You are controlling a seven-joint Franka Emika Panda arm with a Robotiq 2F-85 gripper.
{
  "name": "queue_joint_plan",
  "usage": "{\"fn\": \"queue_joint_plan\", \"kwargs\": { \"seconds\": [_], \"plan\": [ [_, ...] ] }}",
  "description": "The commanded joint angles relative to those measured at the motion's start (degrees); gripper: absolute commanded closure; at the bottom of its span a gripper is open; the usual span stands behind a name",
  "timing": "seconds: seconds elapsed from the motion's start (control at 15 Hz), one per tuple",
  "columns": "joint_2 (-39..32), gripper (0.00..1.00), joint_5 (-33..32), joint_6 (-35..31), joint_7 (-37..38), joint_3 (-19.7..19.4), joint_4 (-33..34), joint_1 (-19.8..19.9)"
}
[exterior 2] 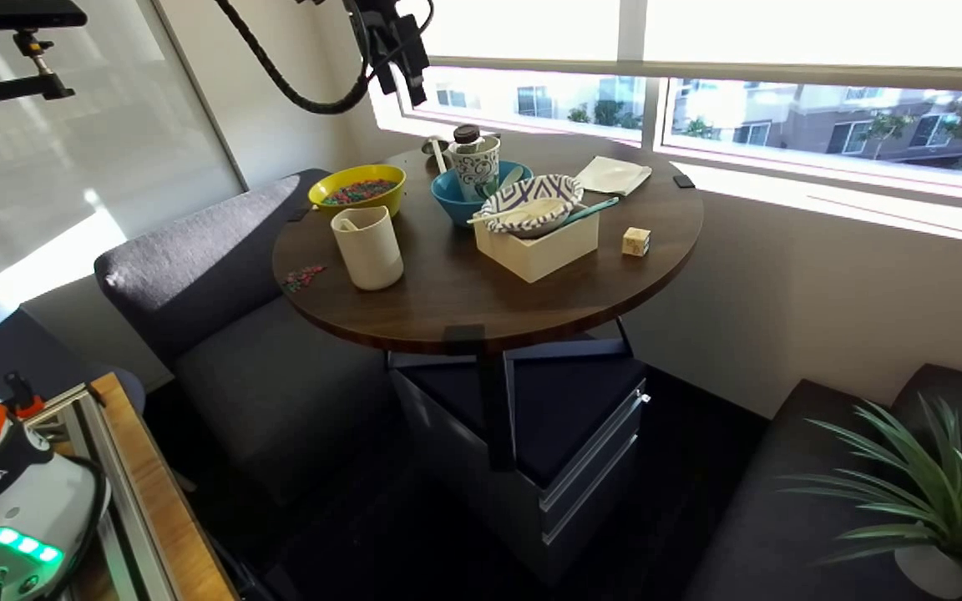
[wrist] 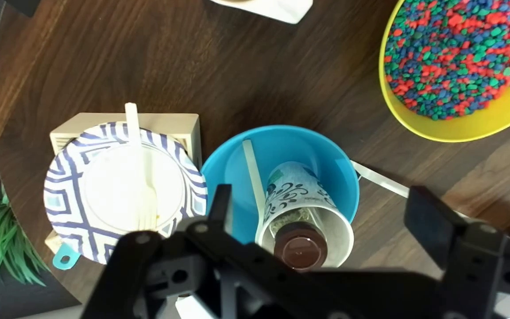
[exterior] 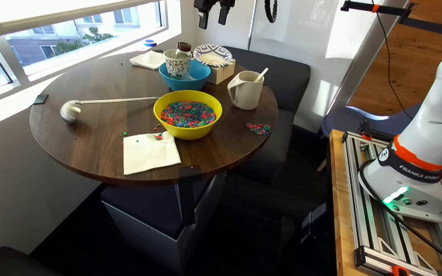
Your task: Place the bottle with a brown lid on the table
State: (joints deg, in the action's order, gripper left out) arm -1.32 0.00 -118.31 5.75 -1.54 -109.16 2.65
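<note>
The bottle with a brown lid (exterior: 183, 47) stands tilted inside a patterned paper cup (exterior: 177, 68), which stands in a blue bowl (exterior: 205, 72) on the round dark wood table (exterior: 102, 126). The lid also shows in an exterior view (exterior 2: 467, 135) and in the wrist view (wrist: 301, 248); most of the bottle's body is hidden in the cup. My gripper (exterior: 213, 23) is open and empty, high above the table. It also shows in an exterior view (exterior 2: 403, 93). In the wrist view the cup and lid lie between the open fingers (wrist: 321, 195), apart from them.
A yellow bowl (exterior: 188, 133) of coloured pellets, a white handled jug (exterior: 248, 94) and a ladle (exterior: 70, 111) are on the table. A patterned paper bowl (exterior 2: 569, 190) rests on a wooden box (exterior 2: 535, 255) beside the blue bowl. A wooden cube (exterior 2: 636, 241) and napkins (exterior: 150, 153) lie there too.
</note>
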Motion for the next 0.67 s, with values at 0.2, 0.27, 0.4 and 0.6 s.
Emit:
{"fn": "queue_joint_plan", "kwargs": {
  "seconds": [0.2, 0.27, 0.4, 0.6],
  "plan": [
    [-10.02, 0.00, -1.40, -0.50, 5.08, 0.26, 7.28, -1.46],
    [-12.16, 0.00, -1.07, -0.57, 6.32, 0.31, 9.38, -1.81],
    [-15.26, 0.00, -0.67, -1.18, 7.64, 0.00, 12.45, -2.17],
    [-19.49, 0.00, 0.53, -1.05, 9.36, -0.96, 17.10, -1.55]
  ]
}}
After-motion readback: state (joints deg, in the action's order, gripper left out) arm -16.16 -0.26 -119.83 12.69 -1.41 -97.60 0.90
